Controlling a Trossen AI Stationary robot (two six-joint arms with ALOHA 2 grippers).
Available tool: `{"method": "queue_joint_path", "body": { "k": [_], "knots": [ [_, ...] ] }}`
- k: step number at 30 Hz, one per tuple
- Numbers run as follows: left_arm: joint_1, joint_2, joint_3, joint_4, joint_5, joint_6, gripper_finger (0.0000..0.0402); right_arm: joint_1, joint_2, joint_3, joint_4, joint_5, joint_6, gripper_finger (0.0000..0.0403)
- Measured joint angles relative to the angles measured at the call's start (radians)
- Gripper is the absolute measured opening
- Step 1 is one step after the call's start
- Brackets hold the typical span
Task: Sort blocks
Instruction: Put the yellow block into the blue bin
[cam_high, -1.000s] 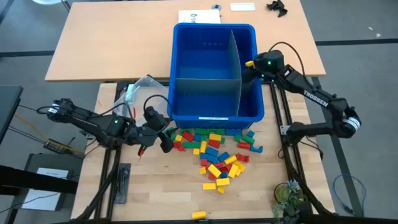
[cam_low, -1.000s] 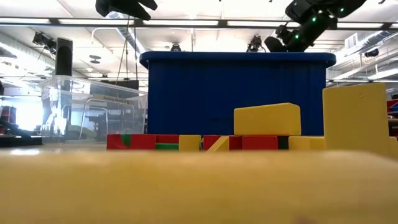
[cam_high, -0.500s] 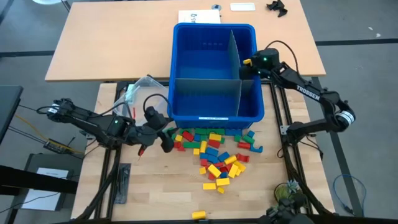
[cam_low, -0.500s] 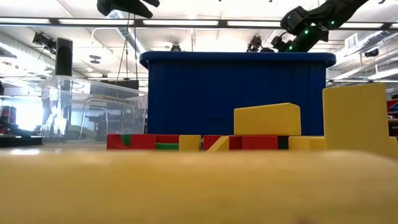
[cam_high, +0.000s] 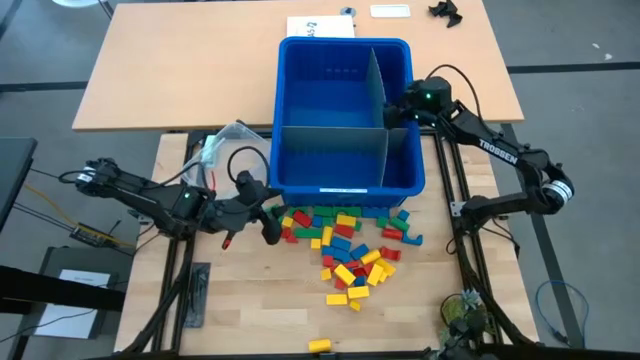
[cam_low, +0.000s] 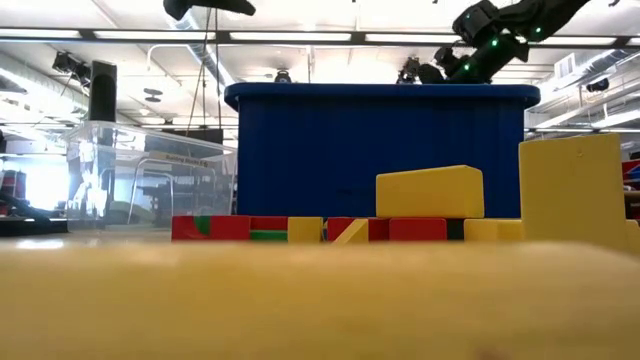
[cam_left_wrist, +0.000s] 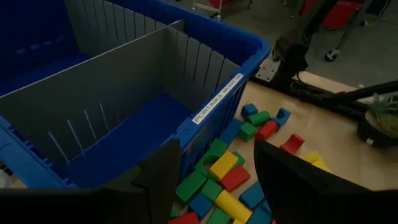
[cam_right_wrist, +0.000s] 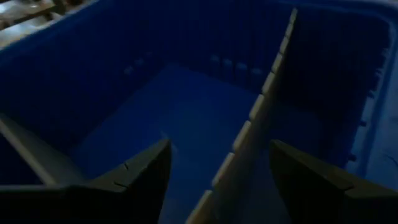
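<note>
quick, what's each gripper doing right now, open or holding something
Left gripper: open, empty, above the blocks by the bin.
Right gripper: open, empty, over the bin.

Two dark, jointed arms; white TROSSEN lettering along the right one; green lights glowing on both wrists; black cables looping.

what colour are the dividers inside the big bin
Grey, against the blue bin; the dividers show best in the left wrist view.

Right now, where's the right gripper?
In the high view the right gripper hangs over the bin's right rim, at the grey divider, jaws open and empty.
</note>
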Motion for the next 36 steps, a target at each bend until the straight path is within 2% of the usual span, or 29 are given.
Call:
{"method": "queue_joint_path", "body": {
  "k": [8, 19, 27, 36],
  "knots": [
    [0.000, 0.000, 0.000, 0.025, 0.000, 0.000, 0.0214, 0.106, -0.079, 0.000, -0.022, 0.000, -0.033, 0.0258],
    [0.000, 0.000, 0.000, 0.028, 0.000, 0.000, 0.0214, 0.346, -0.146, 0.000, -0.092, 0.000, -0.065, 0.0237],
    [0.000, 0.000, 0.000, 0.028, 0.000, 0.000, 0.0214, 0.594, -0.176, 0.000, -0.138, 0.001, -0.013, 0.0229],
    [0.000, 0.000, 0.000, 0.029, 0.000, 0.000, 0.0214, 0.986, -0.128, 0.000, -0.200, -0.016, 0.155, 0.0217]
  ]
}}
